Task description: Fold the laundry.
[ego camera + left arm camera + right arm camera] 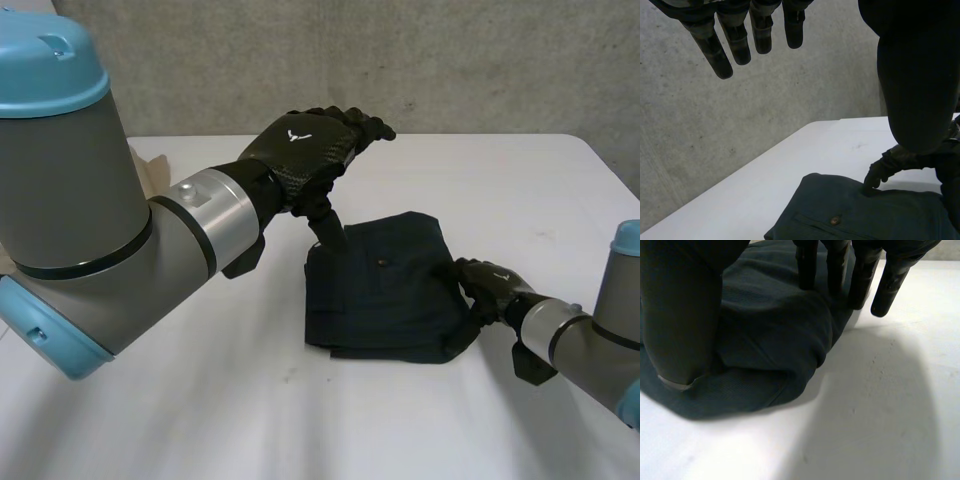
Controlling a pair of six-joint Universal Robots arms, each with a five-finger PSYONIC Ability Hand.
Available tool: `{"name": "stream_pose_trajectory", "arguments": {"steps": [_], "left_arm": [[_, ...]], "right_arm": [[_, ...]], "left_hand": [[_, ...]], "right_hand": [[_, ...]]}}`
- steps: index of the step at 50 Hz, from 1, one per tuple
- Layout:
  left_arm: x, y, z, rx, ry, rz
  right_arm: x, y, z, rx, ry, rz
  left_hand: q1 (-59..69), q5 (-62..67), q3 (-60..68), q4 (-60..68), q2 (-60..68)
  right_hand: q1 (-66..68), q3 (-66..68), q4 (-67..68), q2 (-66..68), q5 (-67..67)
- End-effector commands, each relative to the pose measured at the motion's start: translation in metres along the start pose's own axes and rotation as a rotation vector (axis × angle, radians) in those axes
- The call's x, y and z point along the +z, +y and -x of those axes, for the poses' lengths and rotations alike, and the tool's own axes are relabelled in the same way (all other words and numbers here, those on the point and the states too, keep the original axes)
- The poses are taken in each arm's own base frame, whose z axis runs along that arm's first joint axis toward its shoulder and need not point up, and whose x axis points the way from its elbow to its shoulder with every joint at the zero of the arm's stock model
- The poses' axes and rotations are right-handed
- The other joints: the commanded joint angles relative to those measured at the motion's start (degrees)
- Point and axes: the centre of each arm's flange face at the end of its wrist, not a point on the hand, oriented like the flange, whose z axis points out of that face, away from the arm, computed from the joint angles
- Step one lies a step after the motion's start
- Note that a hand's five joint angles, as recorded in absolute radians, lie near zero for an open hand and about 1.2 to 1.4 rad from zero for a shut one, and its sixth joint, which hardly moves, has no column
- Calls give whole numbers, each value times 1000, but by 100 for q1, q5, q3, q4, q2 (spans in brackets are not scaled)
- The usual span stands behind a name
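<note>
**Folded garment pinned at its right edge; last fold or tidy-up due**

A dark blue garment [385, 295] is seen lying in a compact folded rectangle near the middle of the white table [200, 400]. A button [381, 263] shows on its upper face.

The right hand [487, 283] is set on the garment's right edge. Its fingers [837, 270] are held straight and laid on the cloth, and its thumb [680, 315] is pressed down at the near side. A soft roll of cloth is bunched between them, and nothing is seen to be gripped.

The left hand [300, 150] is raised above the garment's far left corner. Its fingers [735, 42] are stretched out straight and empty, and its thumb is pointed down towards the cloth. No contact is made there.

The task is judged to be far along, with the cloth being steadied and pressed rather than carried. For the next move, the left hand would need to be lowered onto the left edge. That edge could then be taken over the middle or smoothed flat while the right side is kept pinned. The bunched roll on the right should be eased out, lest the layers be dragged askew.
</note>
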Motion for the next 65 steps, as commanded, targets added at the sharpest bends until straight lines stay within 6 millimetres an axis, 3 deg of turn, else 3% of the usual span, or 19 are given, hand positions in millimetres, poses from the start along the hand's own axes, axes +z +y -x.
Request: {"name": "stream_pose_trajectory", "arguments": {"steps": [1, 6, 8, 10, 15, 19, 25, 30, 31, 34, 35, 39, 44, 48, 59, 60, 61, 65], "left_arm": [[1, 2, 1, -2, -3, 6], [2, 5, 2, -4, -7, 13], [2, 7, 4, -6, -10, 18], [2, 7, 4, -6, -10, 18], [3, 7, 5, -8, -13, 18], [4, 7, 11, -10, -26, 20], [4, 7, 14, -11, -37, 21], [4, 8, 15, -10, -37, 19], [5, 9, 15, -11, -37, 22], [6, 11, 15, -13, -38, 28], [7, 12, 15, -14, -38, 31], [8, 14, 15, -14, -36, 37], [11, 20, 16, -17, -36, 50], [13, 23, 16, -18, -34, 55], [13, 25, 17, -20, -37, 59], [13, 25, 17, -20, -37, 59], [13, 25, 17, -20, -39, 59], [13, 25, 17, -20, -39, 59]], "right_arm": [[15, -2, 7, 4, -15, -24], [24, -3, 7, -1, -9, -32], [28, -3, 7, -6, 0, -36], [30, -9, 6, -13, 6, -54], [41, -35, 2, -49, 14, -137], [62, -63, -4, -102, 4, -219], [96, -83, -19, -231, 24, -250], [125, -105, -74, -300, 137, -296], [128, -117, -101, -296, 198, -326], [131, -127, -145, -279, 315, -360], [127, -136, -171, -271, 411, -395], [117, -144, -213, -256, 550, -450], [112, -133, -249, -257, 614, -430], [110, -124, -265, -289, 660, -395], [109, -120, -273, -307, 651, -387], [109, -118, -273, -306, 652, -379], [109, -117, -273, -307, 653, -372], [111, -105, -273, -384, 668, -287]], "left_hand": [[-13, -194, -96, -82, -72], [-13, -194, -96, -82, -72], [-13, -194, -96, -82, -72], [-13, -194, -96, -82, -72], [-13, -194, -96, -82, -72], [-13, -194, -96, -82, -72], [-13, -194, -96, -82, -72], [-13, -194, -96, -82, -72], [-13, -194, -96, -82, -72], [-13, -194, -96, -82, -72], [-13, -194, -96, -82, -72], [-13, -194, -96, -82, -72], [-13, -194, -96, -82, -72], [-13, -194, -96, -82, -72], [4, -177, -79, -65, -55], [4, -177, -79, -65, -55], [-13, -194, -95, -82, -72], [4, -177, -79, -65, -55]], "right_hand": [[1543, 1122, 1149, 1148, 1079], [3103, 2682, 2709, 2708, 2639], [5415, 4993, 5021, 5020, 4951], [6882, 6460, 6487, 6486, 6417], [6888, 6466, 6494, 6493, 6424], [6888, 6466, 6494, 6493, 6424], [6888, 6466, 6494, 6493, 6424], [6888, 6466, 6494, 6493, 6424], [6888, 6466, 6494, 6493, 6424], [6888, 6466, 6494, 6493, 6424], [6888, 6466, 6494, 6493, 6424], [6888, 6466, 6494, 6493, 6424], [6888, 6466, 6494, 6493, 6424], [6888, 6466, 6494, 6493, 6424], [6888, 6466, 6494, 6493, 6424], [1698, 1277, 1304, 1303, 1234], [-112, -534, -506, -507, -576], [-112, -534, -506, -507, -576]]}}
